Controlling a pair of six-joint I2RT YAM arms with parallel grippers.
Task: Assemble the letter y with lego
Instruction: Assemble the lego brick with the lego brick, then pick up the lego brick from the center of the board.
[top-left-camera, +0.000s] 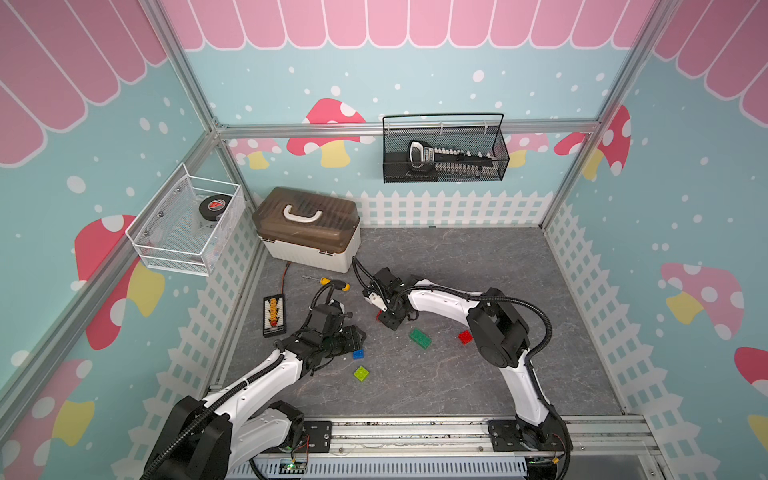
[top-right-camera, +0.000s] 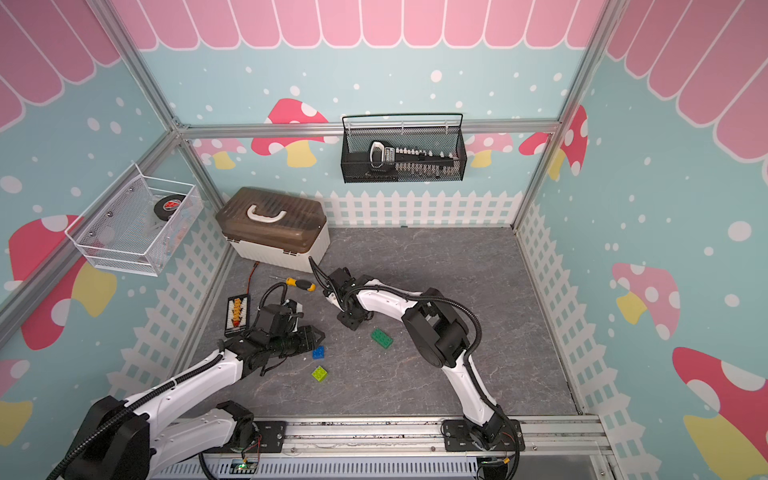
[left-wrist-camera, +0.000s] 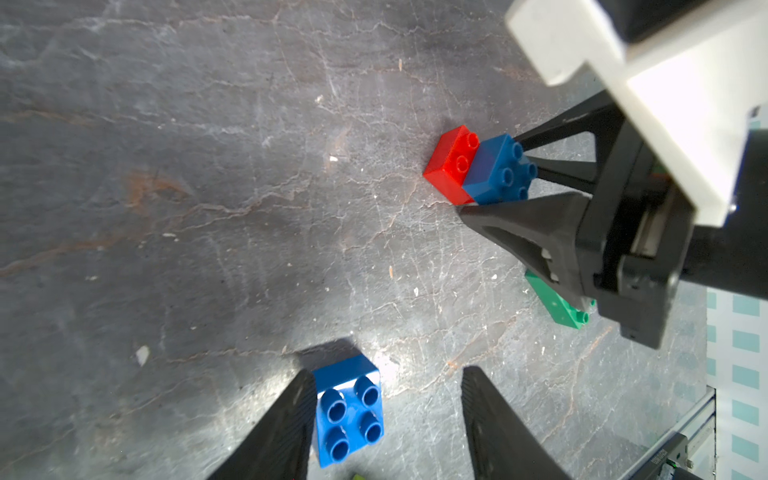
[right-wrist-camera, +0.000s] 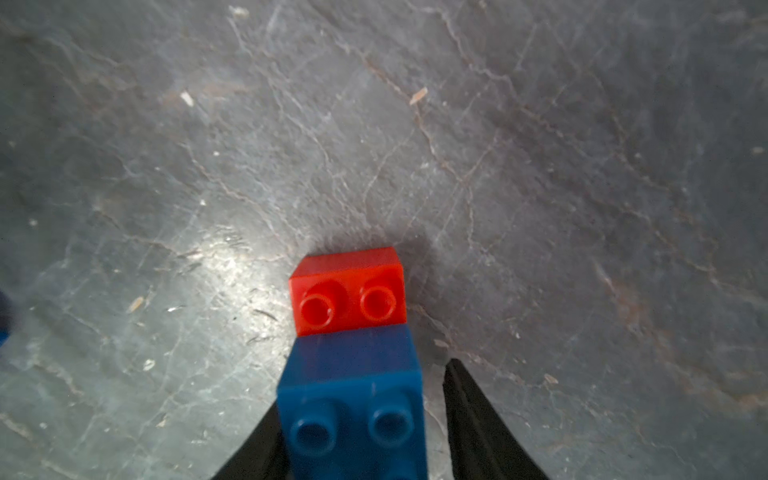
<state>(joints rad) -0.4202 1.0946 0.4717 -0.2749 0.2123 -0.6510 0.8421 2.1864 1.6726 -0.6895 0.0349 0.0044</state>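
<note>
Since the dark blue brick (right-wrist-camera: 353, 374) sits pressed over half of the red brick (right-wrist-camera: 347, 291), with two red studs bare ahead of it, that pair reads as foot plus lower stem of the letter y (left-wrist-camera: 482, 174). It's only a start, with no arms on it yet. Both bricks rest flat on the bench (top-left-camera: 457, 270), between the fingers of the right hand (right-wrist-camera: 363, 386).

Right hand is open. One finger stands clear of the blue side wall, with bench showing in the gap. The other finger is at or behind the opposite wall; can't tell if it touches. My read: nothing is gripped and the stack stands on its own. The hand is low and square to it because that's the press-down pose.

Left hand (left-wrist-camera: 388, 374) is open too, low over the bench, above the loose blue brick (left-wrist-camera: 349, 415). That brick is below the fingertips, nearer one finger's line than the other's. It's likely lined up as the next piece. It's off-centre, so closing down around it would probably slide it sideways before it pinches.

Spare bricks lie within reach:
- lime brick (top-left-camera: 361, 373): just beside the left hand, past the loose blue one.
- dark green brick (top-left-camera: 419, 337): just beside the right hand's body, partly hidden by it in the left wrist view.
- second red brick (top-left-camera: 465, 336): off to the right by the right arm, well apart from either hand.
</note>
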